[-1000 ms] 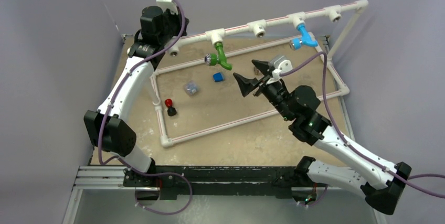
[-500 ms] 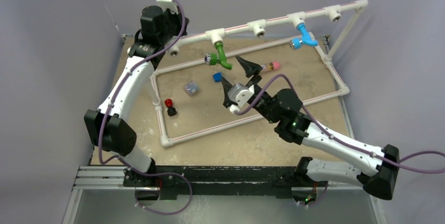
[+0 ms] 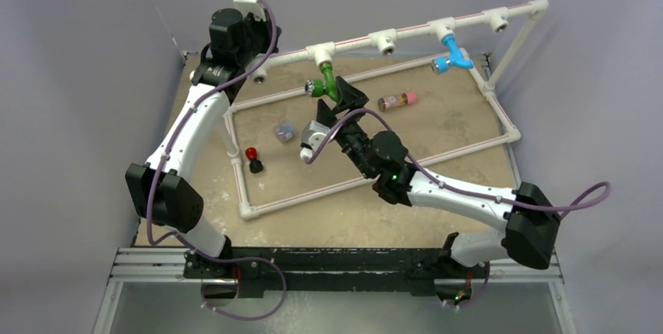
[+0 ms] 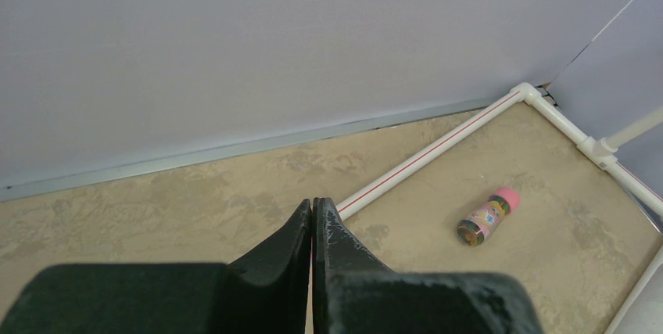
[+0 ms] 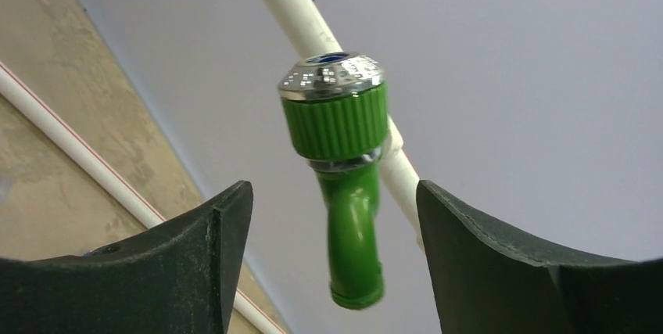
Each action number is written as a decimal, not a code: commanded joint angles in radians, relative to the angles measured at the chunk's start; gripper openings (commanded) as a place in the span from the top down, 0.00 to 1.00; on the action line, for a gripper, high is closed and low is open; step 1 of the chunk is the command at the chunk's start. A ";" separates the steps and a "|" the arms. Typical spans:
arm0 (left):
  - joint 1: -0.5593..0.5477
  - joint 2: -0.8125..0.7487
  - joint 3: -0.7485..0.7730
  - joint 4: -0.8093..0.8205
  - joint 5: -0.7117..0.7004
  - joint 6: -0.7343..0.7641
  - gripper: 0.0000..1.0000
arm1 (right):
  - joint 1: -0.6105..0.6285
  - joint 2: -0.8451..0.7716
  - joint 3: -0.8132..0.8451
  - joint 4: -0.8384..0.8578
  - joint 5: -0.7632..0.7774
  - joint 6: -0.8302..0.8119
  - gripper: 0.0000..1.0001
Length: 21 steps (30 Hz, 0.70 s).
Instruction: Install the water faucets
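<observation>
right gripper (image 5: pixel 335 193) swung in from 3 o'clock to the green faucet (image 5: pixel 340 127) at 12, jaws spread either side, not touching; left gripper (image 4: pixel 313 213) pinched closed at 11.

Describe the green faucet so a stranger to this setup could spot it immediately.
Start at the white pipe frame on the table and follow its raised far rail. Left of the rail's middle, the green faucet hangs from a T-fitting. It is the only bright green tap, with a ribbed collar and silvery mouth; the blue faucet sits farther right.
</observation>
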 commanded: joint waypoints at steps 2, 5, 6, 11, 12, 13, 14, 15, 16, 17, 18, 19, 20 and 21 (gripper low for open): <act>-0.010 0.081 -0.085 -0.203 0.002 0.016 1.00 | 0.002 0.059 0.076 0.163 0.068 -0.047 0.26; -0.010 0.076 -0.092 -0.198 0.001 0.017 1.00 | 0.002 0.097 0.106 0.193 0.080 -0.047 0.29; -0.010 0.075 -0.095 -0.196 0.001 0.017 1.00 | 0.002 0.107 0.115 0.203 0.082 -0.047 0.30; -0.010 0.076 -0.095 -0.197 0.008 0.014 1.00 | 0.002 0.150 0.164 0.226 0.104 -0.042 0.42; -0.010 0.074 -0.095 -0.198 0.008 0.014 1.00 | 0.001 0.156 0.170 0.229 0.112 -0.035 0.47; -0.010 0.074 -0.095 -0.197 0.008 0.014 1.00 | 0.002 0.161 0.173 0.241 0.121 -0.024 0.52; -0.010 0.074 -0.095 -0.196 0.008 0.014 1.00 | 0.002 0.164 0.174 0.249 0.132 -0.010 0.58; -0.010 0.074 -0.095 -0.196 0.007 0.014 1.00 | 0.002 0.166 0.172 0.262 0.141 0.013 0.65; -0.010 0.074 -0.097 -0.195 0.009 0.013 1.00 | 0.001 0.162 0.166 0.283 0.150 0.056 0.76; -0.010 0.074 -0.099 -0.194 0.011 0.011 1.00 | 0.002 0.157 0.163 0.292 0.154 0.095 0.85; -0.010 0.075 -0.101 -0.193 0.011 0.011 1.00 | 0.002 0.153 0.161 0.298 0.158 0.130 0.92; -0.010 0.077 -0.100 -0.193 0.011 0.011 1.00 | 0.002 0.148 0.161 0.299 0.165 0.179 1.00; -0.010 0.079 -0.100 -0.193 0.012 0.011 1.00 | 0.002 0.145 0.161 0.300 0.176 0.256 1.00; -0.010 0.079 -0.098 -0.192 0.014 0.011 1.00 | 0.002 0.141 0.159 0.300 0.188 0.324 1.00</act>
